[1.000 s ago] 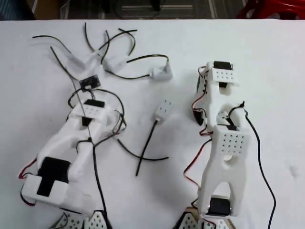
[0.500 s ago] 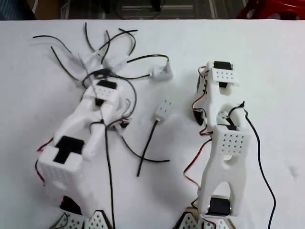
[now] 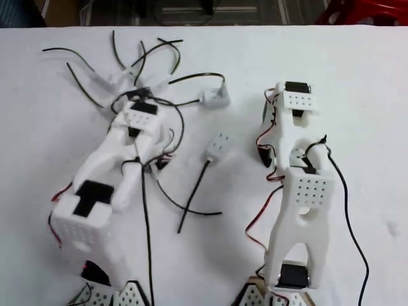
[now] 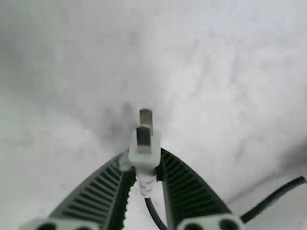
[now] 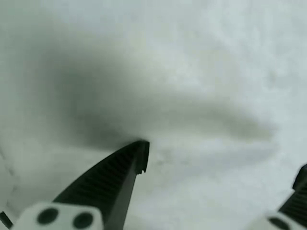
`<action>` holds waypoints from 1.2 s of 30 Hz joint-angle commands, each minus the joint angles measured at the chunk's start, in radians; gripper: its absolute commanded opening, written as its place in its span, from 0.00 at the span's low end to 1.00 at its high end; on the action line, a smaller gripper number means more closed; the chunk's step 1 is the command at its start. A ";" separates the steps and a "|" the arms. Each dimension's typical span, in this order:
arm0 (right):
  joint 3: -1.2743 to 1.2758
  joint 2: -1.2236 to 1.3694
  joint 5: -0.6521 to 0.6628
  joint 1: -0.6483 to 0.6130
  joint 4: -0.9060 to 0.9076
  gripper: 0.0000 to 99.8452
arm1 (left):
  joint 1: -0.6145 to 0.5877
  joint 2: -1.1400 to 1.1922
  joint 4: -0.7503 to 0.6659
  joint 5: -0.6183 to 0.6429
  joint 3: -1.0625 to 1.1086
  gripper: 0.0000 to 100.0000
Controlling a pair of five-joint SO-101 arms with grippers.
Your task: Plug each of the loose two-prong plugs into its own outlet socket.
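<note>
High view takes in the white cloth-covered table (image 3: 357, 70), the white plastic left arm (image 3: 102, 178) stretched toward a tangle of black cords and white fittings (image 3: 137, 60) at the far side, and the white right arm (image 3: 299, 191) folded well apart from it. Left gripper (image 4: 145, 159) is clamped on a white two-prong plug (image 4: 144, 143), prongs pointing away, over the cloth. Right gripper (image 5: 221, 160) hangs wide open over bare cloth — holding nothing. A white square outlet socket (image 3: 218, 148) on a black cord lies between the arms, unfilled; a second white plug (image 3: 213, 97) lies seated in a socket beyond it. I judge the task nearly done — last plug in hand, the others seated.
</note>
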 commanded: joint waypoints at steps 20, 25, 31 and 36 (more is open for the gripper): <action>-0.021 0.012 0.015 0.002 -0.008 0.47 | -0.007 -0.785 -0.235 -0.365 0.195 0.02; -0.021 0.012 0.015 0.002 -0.010 0.47 | -0.007 -1.007 -0.577 -0.396 0.539 0.02; -0.021 0.012 0.015 0.002 -0.010 0.47 | -0.005 -1.259 -1.002 -0.396 0.913 0.02; -0.021 0.012 0.014 0.002 -0.010 0.47 | 0.001 -1.420 -1.240 -0.390 1.143 0.02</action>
